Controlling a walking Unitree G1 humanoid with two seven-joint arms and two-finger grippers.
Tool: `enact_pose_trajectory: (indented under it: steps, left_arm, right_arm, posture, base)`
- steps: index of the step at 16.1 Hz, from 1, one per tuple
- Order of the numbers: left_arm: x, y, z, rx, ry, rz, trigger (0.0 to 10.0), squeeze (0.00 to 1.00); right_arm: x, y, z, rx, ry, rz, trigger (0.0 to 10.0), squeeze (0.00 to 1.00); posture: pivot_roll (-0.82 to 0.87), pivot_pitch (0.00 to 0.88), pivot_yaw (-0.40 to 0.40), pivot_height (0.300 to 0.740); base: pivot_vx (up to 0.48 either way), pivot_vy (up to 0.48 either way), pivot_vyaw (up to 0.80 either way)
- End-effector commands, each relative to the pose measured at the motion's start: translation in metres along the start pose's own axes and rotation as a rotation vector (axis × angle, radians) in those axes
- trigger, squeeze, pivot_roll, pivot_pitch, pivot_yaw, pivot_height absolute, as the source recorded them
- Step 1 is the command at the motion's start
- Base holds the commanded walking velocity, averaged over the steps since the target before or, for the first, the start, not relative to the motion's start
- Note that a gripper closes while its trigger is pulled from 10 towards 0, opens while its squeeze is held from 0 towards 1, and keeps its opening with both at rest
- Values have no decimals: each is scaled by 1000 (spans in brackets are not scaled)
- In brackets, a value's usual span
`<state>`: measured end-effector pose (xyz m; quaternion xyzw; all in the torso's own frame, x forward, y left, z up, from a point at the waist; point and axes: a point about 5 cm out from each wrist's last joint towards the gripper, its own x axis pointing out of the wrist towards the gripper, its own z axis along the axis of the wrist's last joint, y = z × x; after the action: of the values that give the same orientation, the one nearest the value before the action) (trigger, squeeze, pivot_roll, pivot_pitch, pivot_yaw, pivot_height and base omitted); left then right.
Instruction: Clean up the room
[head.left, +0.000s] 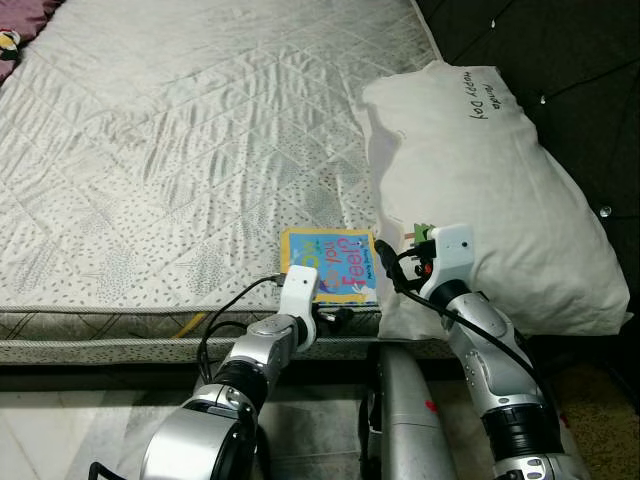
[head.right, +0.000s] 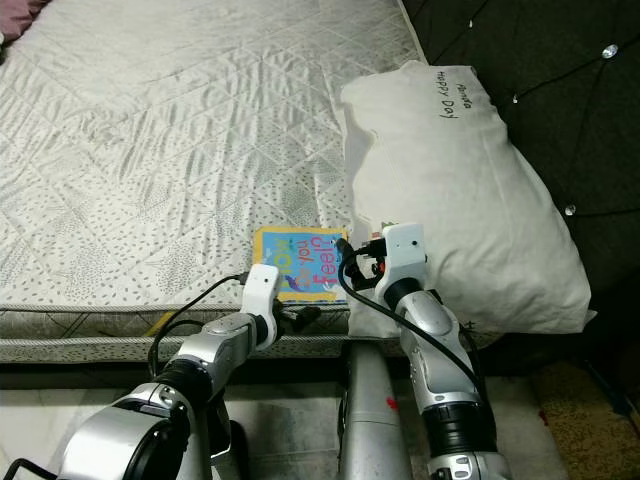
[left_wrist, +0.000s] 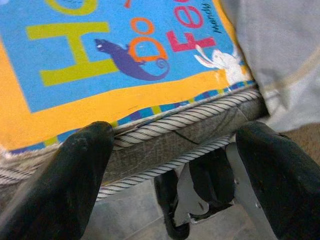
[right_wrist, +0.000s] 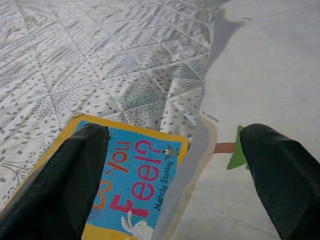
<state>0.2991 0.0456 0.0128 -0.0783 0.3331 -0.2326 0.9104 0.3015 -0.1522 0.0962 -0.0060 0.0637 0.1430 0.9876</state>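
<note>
A blue and yellow children's book (head.left: 330, 265) lies flat on the grey quilted mattress (head.left: 180, 150), close to its front edge. Beside the book, a large white pillow (head.left: 480, 170) leans toward the headboard, and its edge (right_wrist: 200, 150) overlaps the book's side. My left gripper (head.left: 335, 315) is open at the mattress edge just under the book (left_wrist: 100, 60), with the corded seam running across the gap between its fingers. My right gripper (head.left: 392, 265) hangs open above the line where the book (right_wrist: 135, 170) meets the pillow.
A dark tufted headboard (head.left: 570, 60) rises behind the pillow at the right. Pale floor tiles (head.left: 60, 430) lie below the mattress, with a brown rug (head.left: 605, 400) at the lower right. A small toy (head.left: 8, 42) sits at the bed's far left corner.
</note>
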Motion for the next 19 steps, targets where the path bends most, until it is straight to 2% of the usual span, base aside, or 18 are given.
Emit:
enact_pose_trajectory:
  steps: [1, 7, 13, 15, 16, 17, 19]
  left_arm:
    - [-1, 2, -8, -33, 32, 15, 10000, 0]
    - [-6, 21, -10, -73, 27, 75, 10000, 0]
    - [-7, 26, -8, -94, 16, 90, 10000, 0]
    - [-6, 22, -4, -69, 1, 69, 10000, 0]
    - [-5, 19, 0, -37, -8, 56, 10000, 0]
    - [-4, 15, 10, 42, -40, 45, 10000, 0]
    - [-4, 13, 17, 93, -66, 40, 10000, 0]
  right_arm:
    - [0, 1, -1, 1, 5, 6, 10000, 0]
    - [0, 1, -1, -2, 5, 4, 10000, 0]
    - [2, 0, 0, -6, 3, 1, 10000, 0]
    - [2, 0, 1, -7, 2, 1, 10000, 0]
    - [2, 0, 1, -7, 0, 2, 10000, 0]
    - [3, 1, 2, -3, -9, -1, 10000, 0]
    - [5, 1, 3, 0, -15, 0, 10000, 0]
  posture:
    - [-120, 99, -17, 583]
    - [-120, 104, -16, 583]
    - [-122, 103, -16, 583]
    - [-121, 102, -17, 583]
    - [-120, 96, -17, 583]
    - [-118, 92, -17, 583]
    - [-110, 85, -17, 583]
  base:
    - [0, 0, 0]
    - [0, 0, 0]
    - [0, 0, 0]
    - [0, 0, 0]
    - [0, 0, 0]
    - [0, 0, 0]
    - [0, 0, 0]
